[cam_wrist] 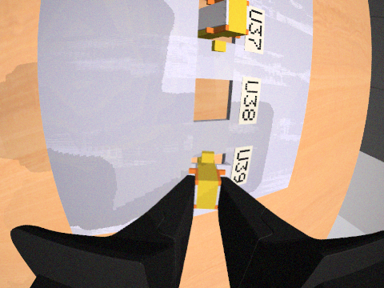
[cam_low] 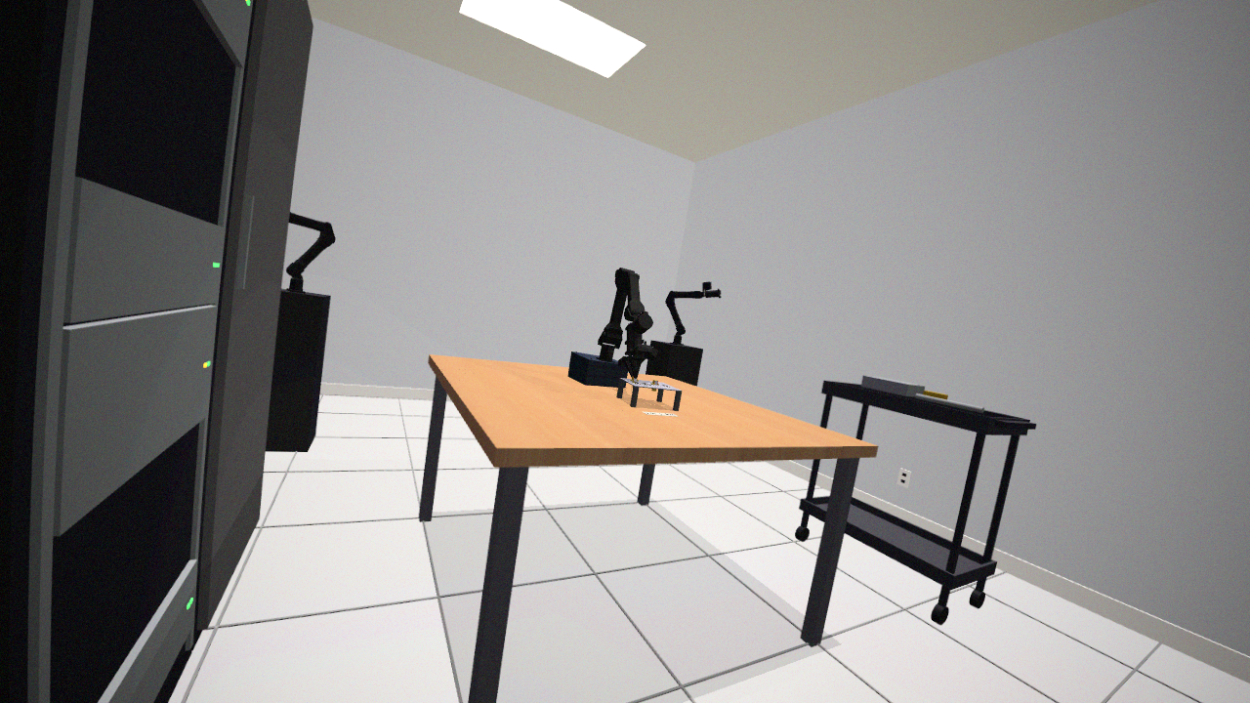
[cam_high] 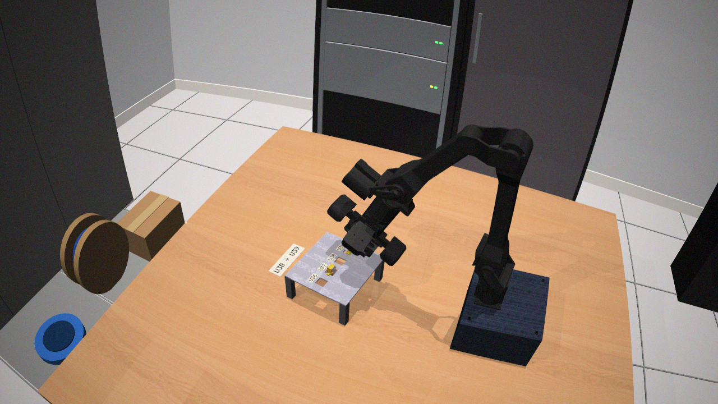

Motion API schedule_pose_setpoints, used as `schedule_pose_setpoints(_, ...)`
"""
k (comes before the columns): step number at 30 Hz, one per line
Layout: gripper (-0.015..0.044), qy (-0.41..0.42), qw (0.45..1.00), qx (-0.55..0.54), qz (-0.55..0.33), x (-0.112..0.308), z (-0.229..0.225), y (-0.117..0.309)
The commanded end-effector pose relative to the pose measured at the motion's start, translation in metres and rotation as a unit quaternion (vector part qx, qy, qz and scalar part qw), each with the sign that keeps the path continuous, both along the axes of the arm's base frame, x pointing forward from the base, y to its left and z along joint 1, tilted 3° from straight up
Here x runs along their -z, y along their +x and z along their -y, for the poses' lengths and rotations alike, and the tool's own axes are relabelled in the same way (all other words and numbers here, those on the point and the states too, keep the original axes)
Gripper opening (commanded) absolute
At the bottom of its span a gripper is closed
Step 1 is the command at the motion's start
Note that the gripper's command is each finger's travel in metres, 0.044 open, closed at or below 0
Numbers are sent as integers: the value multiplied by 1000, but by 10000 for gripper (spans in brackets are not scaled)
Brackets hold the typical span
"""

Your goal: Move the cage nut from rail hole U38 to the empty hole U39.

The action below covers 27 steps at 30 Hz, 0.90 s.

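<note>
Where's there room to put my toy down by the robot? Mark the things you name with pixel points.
On the wooden table [cam_high: 401,346] [cam_low: 567,428], between the rail plate [cam_high: 311,258] [cam_low: 668,387] [cam_wrist: 100,100] and the dark blue base [cam_high: 537,286] [cam_low: 585,368]. The plate's side across the holes from the labels has bare room too. It's crowded at U39, where the hand [cam_high: 350,251] [cam_low: 634,377] [cam_wrist: 206,184] grips a nut [cam_high: 348,253] [cam_wrist: 206,194].
</note>
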State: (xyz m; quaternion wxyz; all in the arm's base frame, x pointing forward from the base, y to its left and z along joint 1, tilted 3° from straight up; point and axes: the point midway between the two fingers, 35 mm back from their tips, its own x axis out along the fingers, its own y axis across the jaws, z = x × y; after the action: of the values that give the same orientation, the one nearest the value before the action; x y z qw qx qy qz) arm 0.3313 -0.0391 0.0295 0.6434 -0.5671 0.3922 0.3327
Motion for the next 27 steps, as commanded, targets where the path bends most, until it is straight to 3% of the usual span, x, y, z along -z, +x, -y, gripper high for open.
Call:
schedule_pose_setpoints(1, 33, -2, 1000, 3, 6, -1, 0, -1)
schedule_pose_setpoints(27, 33, -2, 1000, 3, 10, 0, 0, -2)
